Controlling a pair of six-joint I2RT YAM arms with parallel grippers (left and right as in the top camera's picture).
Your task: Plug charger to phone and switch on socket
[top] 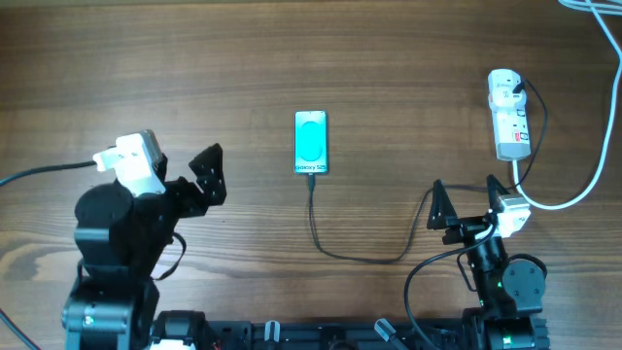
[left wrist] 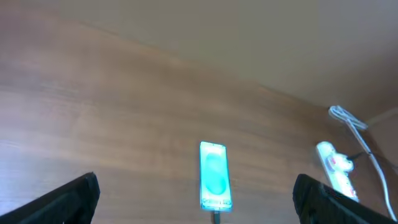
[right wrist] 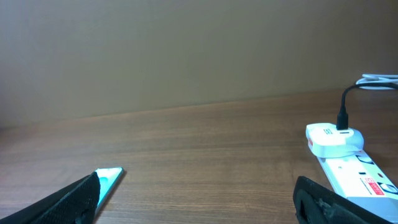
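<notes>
The phone (top: pixel 311 142) lies flat mid-table, its turquoise screen lit, white text strip at the near end. It also shows in the left wrist view (left wrist: pixel 214 176) and at the lower left of the right wrist view (right wrist: pixel 109 179). The black charger cable (top: pixel 350 255) runs from the phone's near end, where its tip sits in the phone, round to the socket (top: pixel 509 115) at the far right, also seen in the wrist views (left wrist: pixel 336 171) (right wrist: pixel 345 163). My left gripper (top: pixel 207 175) (left wrist: pixel 198 200) is open and empty, left of the phone. My right gripper (top: pixel 465 206) (right wrist: pixel 199 200) is open and empty, below the socket.
The thick white lead (top: pixel 603 107) loops from the socket to a coil at the table's back right. The wooden table (top: pixel 194 58) reaches all edges of the overhead view.
</notes>
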